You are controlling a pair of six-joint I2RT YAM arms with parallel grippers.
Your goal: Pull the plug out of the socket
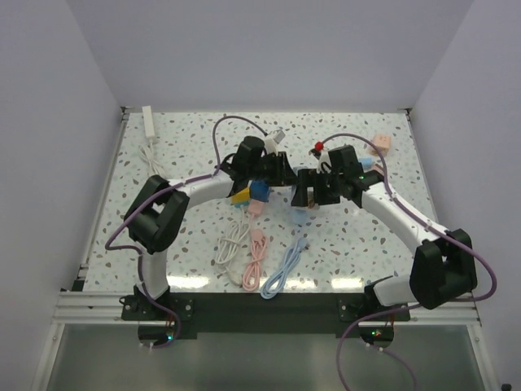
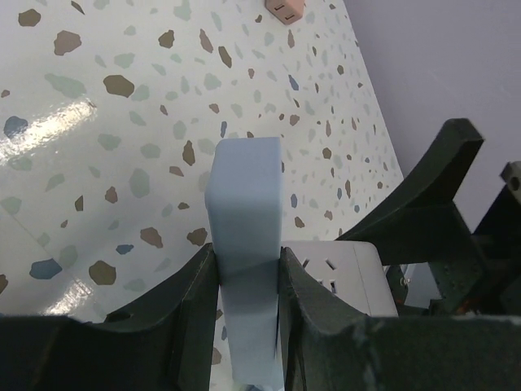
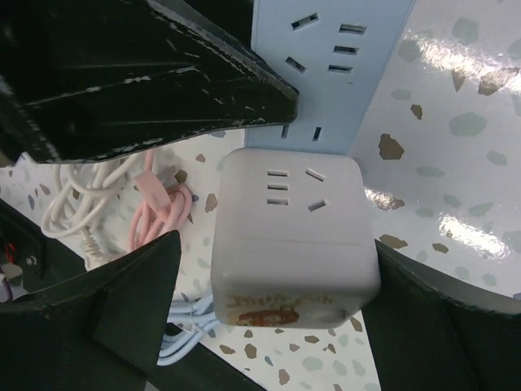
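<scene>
A light blue socket strip [image 2: 244, 212] stands between my left gripper's [image 2: 248, 265] jaws, which are shut on its sides. A white cube plug [image 3: 293, 236] with slot holes sits against the strip's face [image 3: 334, 73]. It also shows in the left wrist view [image 2: 342, 273]. My right gripper [image 3: 277, 244] is open around the cube: the right finger [image 3: 423, 309] touches it and a gap remains at the left finger [image 3: 122, 301]. In the top view the two grippers [image 1: 281, 171] [image 1: 308, 191] meet at the table's middle and hide both things.
Coiled white [image 1: 232, 244], pink [image 1: 255, 257] and light blue [image 1: 285, 269] cables lie in front. Yellow [image 1: 240, 195] and blue [image 1: 259, 189] adapters sit beside the left gripper. A white power strip [image 1: 149, 122] lies back left, and a pink adapter [image 1: 380, 142] back right.
</scene>
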